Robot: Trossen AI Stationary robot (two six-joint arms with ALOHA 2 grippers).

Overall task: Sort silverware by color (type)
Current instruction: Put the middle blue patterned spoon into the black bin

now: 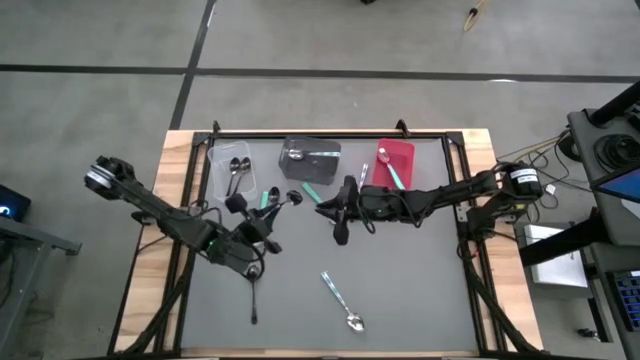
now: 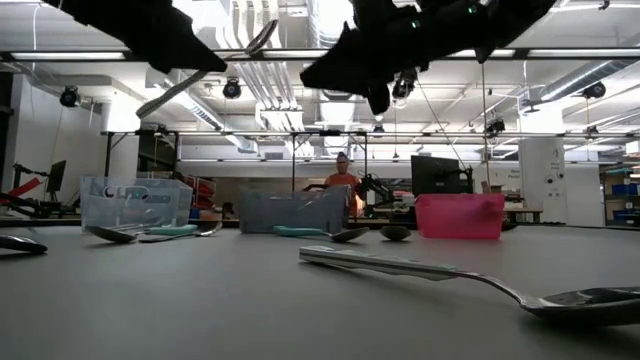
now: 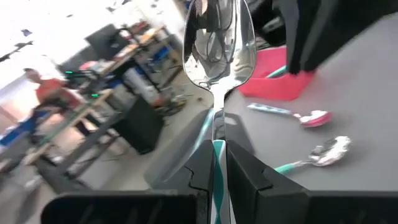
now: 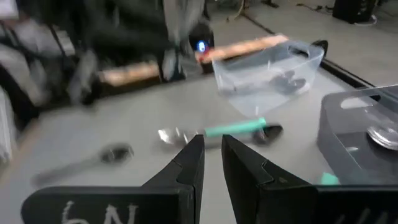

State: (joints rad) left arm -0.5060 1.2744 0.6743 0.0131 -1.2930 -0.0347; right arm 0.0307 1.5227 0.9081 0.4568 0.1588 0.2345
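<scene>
My left gripper (image 3: 219,180) is shut on a teal-handled spoon (image 3: 217,43) and holds it up over the table's left half (image 1: 262,222). In the low view this spoon (image 2: 205,80) slants up well above the table. My right gripper (image 4: 211,152) hovers near the table's middle (image 1: 330,210), in front of the grey bin (image 1: 310,158); its fingers stand slightly apart with nothing between them. More teal-handled spoons (image 1: 270,197) and a dark one (image 1: 295,197) lie flat in front of the bins. A silver spoon (image 1: 342,300) and a black spoon (image 1: 255,290) lie nearer the front edge. My left gripper pinches the spoon's teal handle (image 3: 218,149) between its two fingers. The spoon lies along the fingers, and its silver bowl (image 3: 217,43) sticks out past the fingertips. It is lifted clear of the table.
Three bins stand in a row at the back: a clear bin (image 1: 232,165) holding dark spoons, the grey bin with a spoon inside, and a red bin (image 1: 392,165) with a teal-handled spoon. A person (image 2: 343,178) is in the room behind the table.
</scene>
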